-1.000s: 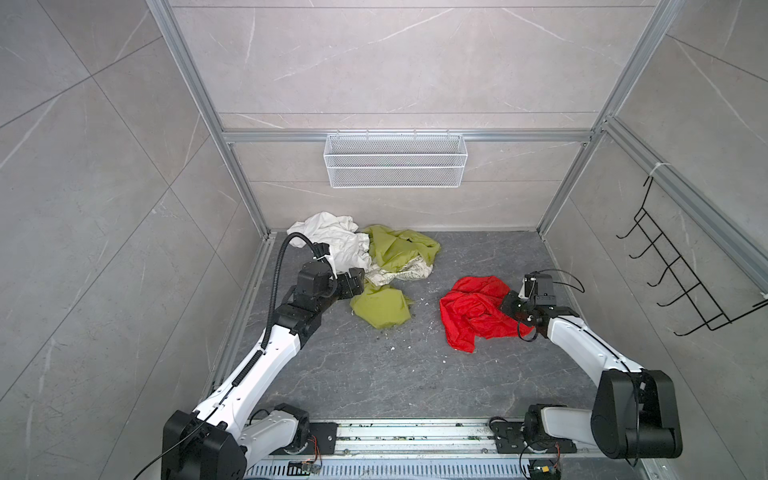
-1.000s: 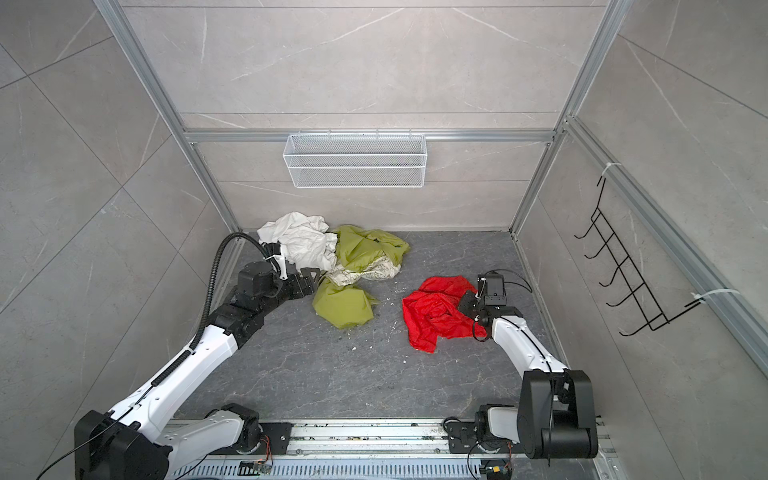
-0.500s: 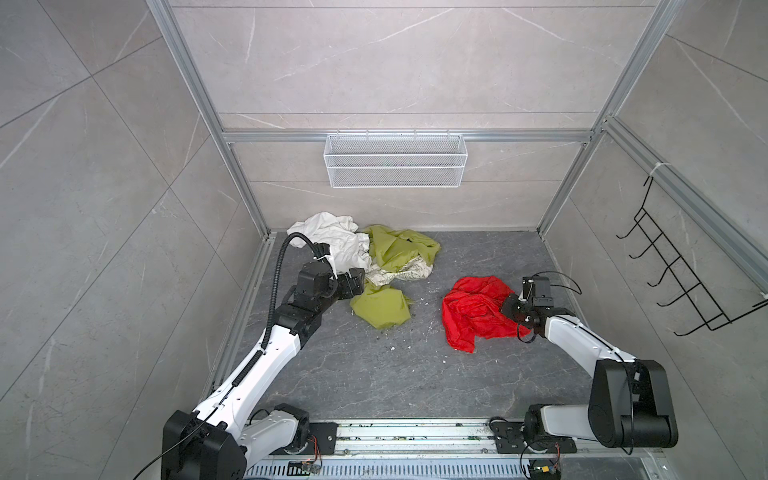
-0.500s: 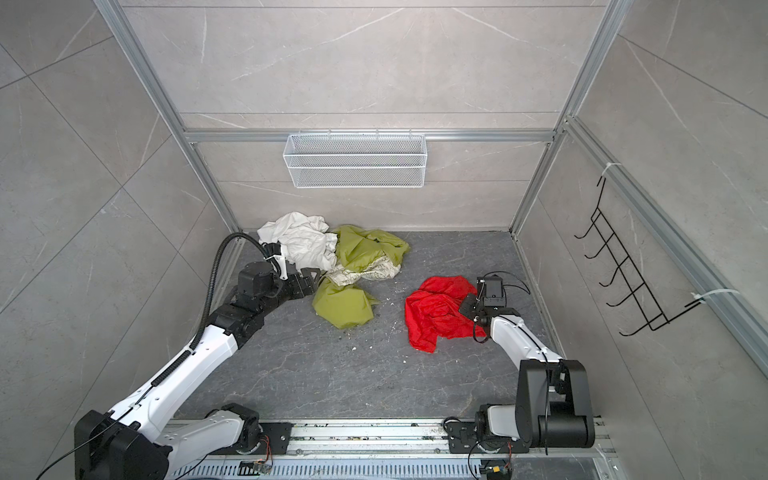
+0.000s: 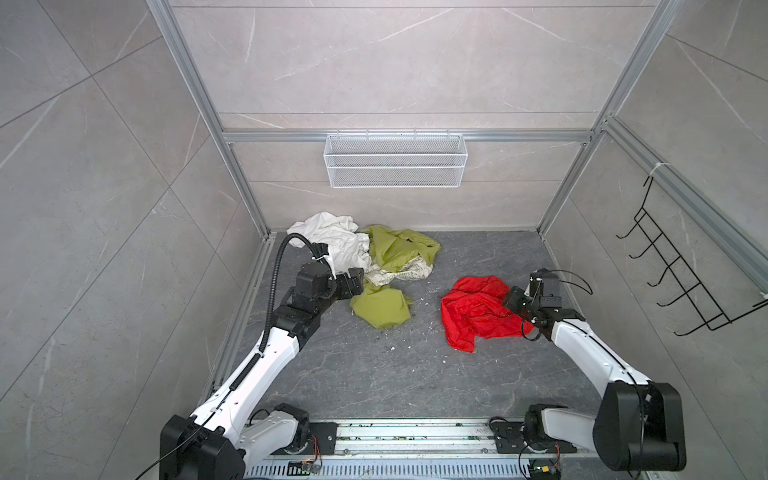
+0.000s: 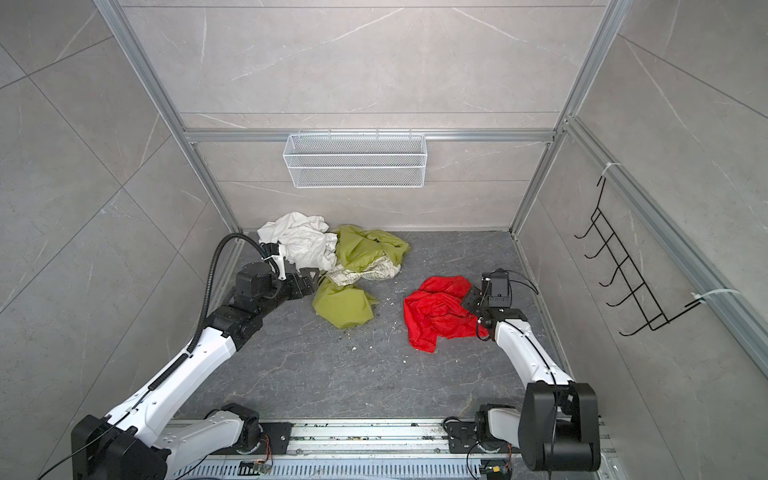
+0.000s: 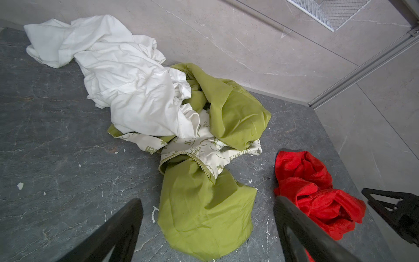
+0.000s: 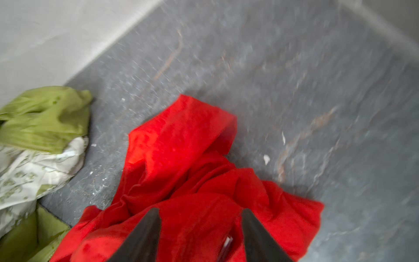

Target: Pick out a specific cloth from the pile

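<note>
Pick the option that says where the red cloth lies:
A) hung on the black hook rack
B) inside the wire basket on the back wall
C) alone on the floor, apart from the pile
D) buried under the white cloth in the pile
C: the red cloth lies by itself on the grey floor, with a strip of bare floor between it and the pile.

A white wire basket (image 5: 395,166) and a black hook rack (image 5: 685,266) hang on the grey walls (image 5: 374,62).
</note>
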